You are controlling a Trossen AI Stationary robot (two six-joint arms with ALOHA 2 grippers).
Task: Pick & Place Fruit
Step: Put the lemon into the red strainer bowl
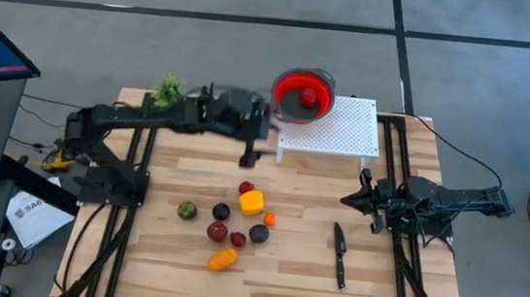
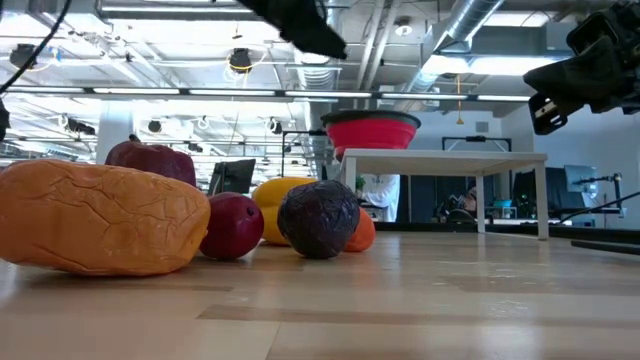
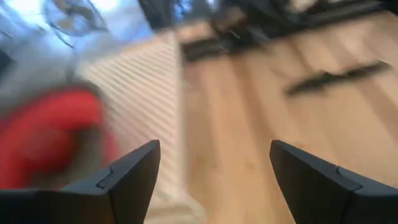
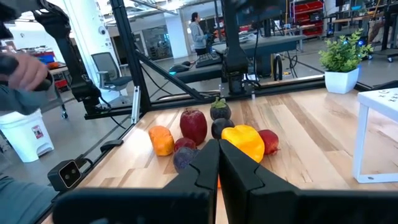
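Several small fruit pieces lie loose in the middle of the table: a yellow one (image 1: 252, 203), a green one (image 1: 187, 210), an orange one (image 1: 222, 258), a purple one (image 1: 259, 234) and dark red ones. One red fruit (image 1: 307, 97) lies in the red bowl (image 1: 291, 81), which stands on a white perforated stand (image 1: 330, 133). My left gripper (image 1: 248, 149) hangs open and blurred above the table, just left of the stand; nothing is between its fingers (image 3: 134, 171). My right gripper (image 4: 217, 163) waits shut near the right edge, pointing at the fruit.
A black-handled knife (image 1: 339, 255) lies right of the fruit. A small potted plant (image 1: 168, 90) stands at the far left corner. A person's hand (image 4: 25, 71) shows beyond the table's near edge. Bare wood lies along the near edge.
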